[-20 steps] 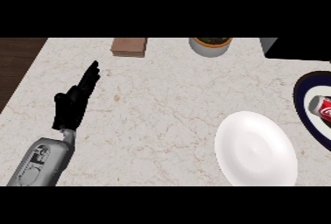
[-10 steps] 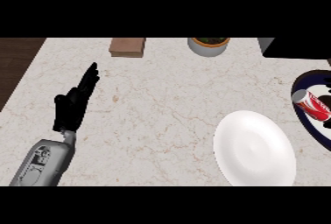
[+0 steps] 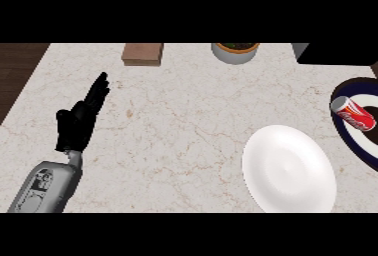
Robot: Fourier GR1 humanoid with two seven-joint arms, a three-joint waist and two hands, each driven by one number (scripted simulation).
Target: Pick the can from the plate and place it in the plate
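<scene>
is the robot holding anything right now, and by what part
Nothing is held. The left hand rests open over the counter, fingers straight. The can lies untouched on the dark plate; the right hand is out of view.

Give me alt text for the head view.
A red can lies on its side on a dark plate at the counter's right edge, beside a white plate. The left hand rests open at the left.

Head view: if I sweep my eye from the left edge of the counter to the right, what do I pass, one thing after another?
Left hand, open with fingers straight → brown block at the far edge → potted plant → white plate → red can lying on its side on the dark plate.
</scene>
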